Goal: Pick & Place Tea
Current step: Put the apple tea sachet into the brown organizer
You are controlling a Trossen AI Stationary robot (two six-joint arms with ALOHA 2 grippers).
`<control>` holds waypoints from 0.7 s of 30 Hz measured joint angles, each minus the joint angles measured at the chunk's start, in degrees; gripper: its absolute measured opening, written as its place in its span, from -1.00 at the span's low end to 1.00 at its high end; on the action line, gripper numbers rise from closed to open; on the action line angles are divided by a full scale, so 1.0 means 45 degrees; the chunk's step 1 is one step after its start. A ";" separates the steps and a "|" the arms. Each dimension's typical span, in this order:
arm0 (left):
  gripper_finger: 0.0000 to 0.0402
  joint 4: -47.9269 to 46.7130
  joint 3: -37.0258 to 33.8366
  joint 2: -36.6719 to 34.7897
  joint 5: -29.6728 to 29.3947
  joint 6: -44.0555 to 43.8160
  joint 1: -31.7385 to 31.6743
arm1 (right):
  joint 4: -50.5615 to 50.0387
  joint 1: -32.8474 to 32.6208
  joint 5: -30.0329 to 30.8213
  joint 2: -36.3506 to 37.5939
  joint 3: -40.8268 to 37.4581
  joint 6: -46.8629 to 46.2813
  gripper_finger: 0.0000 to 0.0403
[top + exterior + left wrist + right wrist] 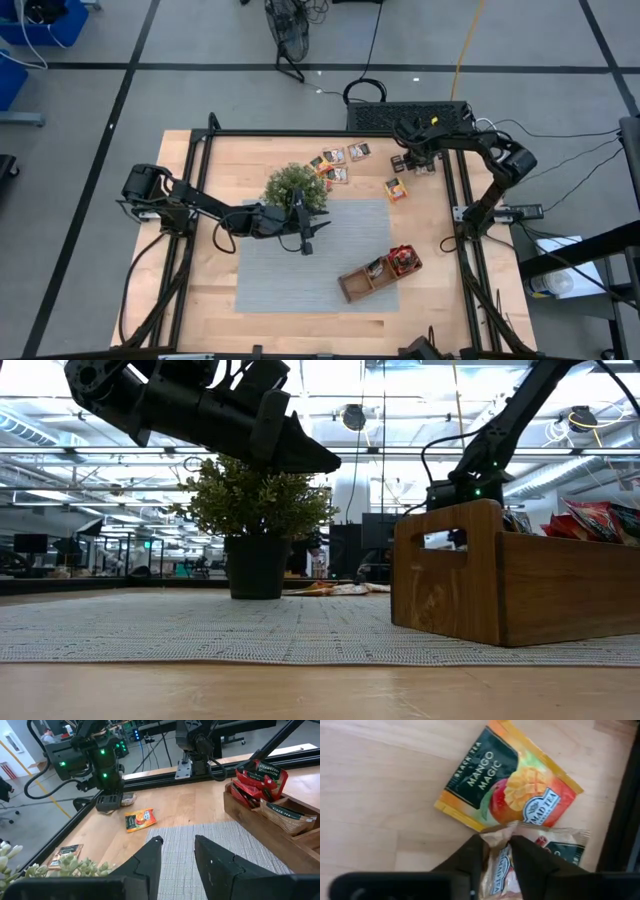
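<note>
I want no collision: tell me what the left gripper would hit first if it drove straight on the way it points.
Probably the frame rail or the right arm's base across the table, since it points only slightly downward; it would pass over the grey mat. Depth is unclear.

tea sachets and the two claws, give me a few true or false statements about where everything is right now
1. The right claw is pinching a pale tea sachet beside the mango sachet. True.
2. The left claw holds a red sachet. False: its fingers stand apart with nothing between them, above the grey mat.
3. The wooden tray has no tea in it. False: red sachets fill one end compartment.
4. The potted plant stands at the mat's far edge, next to the left claw. True.
5. All loose sachets lie on the grey mat. False: they lie on the bare wooden table beyond the mat.
</note>
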State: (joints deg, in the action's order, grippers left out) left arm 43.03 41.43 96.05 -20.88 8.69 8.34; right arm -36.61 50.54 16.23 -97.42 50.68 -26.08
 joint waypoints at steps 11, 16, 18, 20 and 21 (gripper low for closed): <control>-0.39 0.0005 0.0000 0.0000 -0.0002 -0.0015 0.0000 | -0.0514 -0.0791 0.0381 0.0877 -0.0081 0.1394 -0.96; -0.39 0.0010 0.0000 0.0000 -0.0002 -0.0049 0.0000 | -0.1001 -0.1831 0.0515 0.3261 -0.0024 0.1817 -0.98; -0.39 0.0010 0.0000 0.0000 -0.0002 -0.0049 0.0000 | -0.1476 -0.2501 0.0560 0.4466 -0.0039 0.1857 -0.98; -0.39 0.0010 0.0000 0.0000 -0.0002 -0.0044 0.0000 | -0.1590 -0.3332 0.0623 0.5863 -0.0057 0.1700 -0.99; -0.39 0.0010 0.0000 0.0000 -0.0002 -0.0049 0.0000 | -0.1597 -0.3822 0.0657 0.6575 -0.0041 0.1607 -0.99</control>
State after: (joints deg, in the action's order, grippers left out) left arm 43.07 41.43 96.05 -20.88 8.47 8.34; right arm -43.80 33.34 19.18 -67.84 50.49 -18.85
